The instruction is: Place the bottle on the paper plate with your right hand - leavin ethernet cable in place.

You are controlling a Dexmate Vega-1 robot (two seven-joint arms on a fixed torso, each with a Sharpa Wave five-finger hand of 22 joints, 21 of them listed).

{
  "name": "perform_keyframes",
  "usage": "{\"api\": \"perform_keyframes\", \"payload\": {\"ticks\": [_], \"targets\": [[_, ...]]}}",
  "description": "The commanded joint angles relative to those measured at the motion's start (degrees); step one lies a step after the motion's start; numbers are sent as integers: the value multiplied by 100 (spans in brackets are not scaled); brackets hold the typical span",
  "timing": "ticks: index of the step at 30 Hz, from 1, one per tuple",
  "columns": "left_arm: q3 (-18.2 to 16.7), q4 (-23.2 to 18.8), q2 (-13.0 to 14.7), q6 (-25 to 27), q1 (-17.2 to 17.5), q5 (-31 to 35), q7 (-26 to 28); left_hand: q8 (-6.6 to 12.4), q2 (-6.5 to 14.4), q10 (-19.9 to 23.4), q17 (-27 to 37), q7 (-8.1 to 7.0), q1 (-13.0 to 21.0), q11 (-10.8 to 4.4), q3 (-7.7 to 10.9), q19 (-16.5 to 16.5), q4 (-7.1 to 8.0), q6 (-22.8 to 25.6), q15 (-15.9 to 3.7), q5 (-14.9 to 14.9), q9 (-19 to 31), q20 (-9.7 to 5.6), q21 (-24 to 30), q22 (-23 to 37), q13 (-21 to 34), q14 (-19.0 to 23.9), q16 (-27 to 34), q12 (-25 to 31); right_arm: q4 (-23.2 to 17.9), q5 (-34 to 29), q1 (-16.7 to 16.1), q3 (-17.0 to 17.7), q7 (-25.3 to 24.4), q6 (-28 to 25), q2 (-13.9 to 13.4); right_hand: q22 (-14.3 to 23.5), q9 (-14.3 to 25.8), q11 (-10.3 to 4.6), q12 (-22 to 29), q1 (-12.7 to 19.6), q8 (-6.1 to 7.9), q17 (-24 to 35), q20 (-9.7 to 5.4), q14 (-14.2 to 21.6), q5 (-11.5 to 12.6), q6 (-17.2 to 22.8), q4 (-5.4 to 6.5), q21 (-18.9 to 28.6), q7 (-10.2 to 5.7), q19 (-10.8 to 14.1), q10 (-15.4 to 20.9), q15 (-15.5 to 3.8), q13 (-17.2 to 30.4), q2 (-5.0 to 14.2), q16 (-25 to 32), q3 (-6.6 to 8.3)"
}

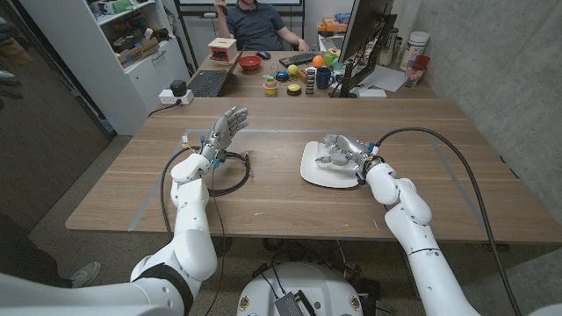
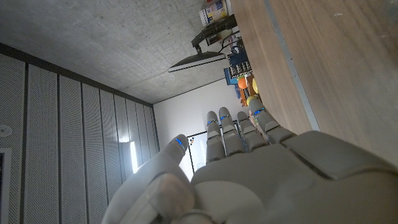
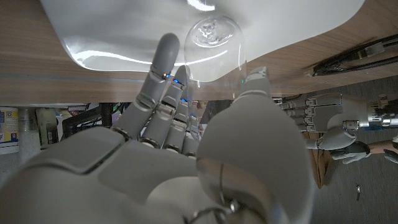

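Note:
A white paper plate (image 1: 314, 173) lies right of the table's middle. My right hand (image 1: 344, 154) is over it, and a clear bottle (image 3: 212, 38) stands base-down on the plate (image 3: 112, 31) between that hand's fingers (image 3: 163, 62) and thumb, which touch its sides. In the head view the bottle is too clear to make out. A black ethernet cable (image 1: 233, 173) lies looped on the table left of the plate. My left hand (image 1: 224, 130) is raised above the cable's far end, fingers apart and holding nothing. Across the table I also see the cable (image 3: 354, 53) and the left hand (image 3: 329, 121).
A second desk at the back carries a monitor (image 1: 362, 35), a laptop (image 1: 209, 82), a red bowl (image 1: 250, 62) and several small toys. A person (image 1: 259, 22) sits behind it. White shelves (image 1: 132, 53) stand at the back left. Tape lines (image 1: 149, 202) cross the table.

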Motion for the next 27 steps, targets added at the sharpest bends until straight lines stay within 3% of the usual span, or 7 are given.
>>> {"api": "perform_keyframes", "payload": {"ticks": [1,8,14,27], "targets": [[-9,233,68,-74,-126,70,28,37,8,-6,12,9,-20,2,-10,53,8,10,-252,47,14,-75,-17,14,20,-5,4,33,-161,-110,21,-49,62,14,-87,-6,0,51,-4,-376,24,-7,-564,-13,17,11,135,-36,67,143,-10,-408,-4,-121,58,-149],[-11,371,98,-115,-186,142,82,34,10,-16,13,15,-20,11,-11,55,9,4,-256,48,14,-77,-21,14,20,-7,3,29,-307,-175,14,-39,118,37,-129,13,27,129,20,-603,35,-30,-566,-14,33,-75,266,-44,136,259,-3,-382,19,-188,78,-288],[-16,416,97,-139,-212,166,84,33,10,-12,13,16,-20,7,-12,58,9,2,-258,48,14,-80,-24,15,20,-11,1,31,-328,-134,-3,15,23,72,-97,37,62,185,-23,-962,43,-63,-563,-162,70,-198,445,-105,215,278,-204,-275,52,-393,50,-554],[-7,363,59,-137,-211,196,85,29,15,-13,13,18,-20,8,-15,63,10,-6,-260,50,15,-71,-32,15,20,-10,2,31,-360,-33,44,122,65,98,-64,56,85,308,-83,-1236,29,-91,-566,-318,156,-361,590,-178,313,292,-437,-173,75,-534,35,-792]]}}
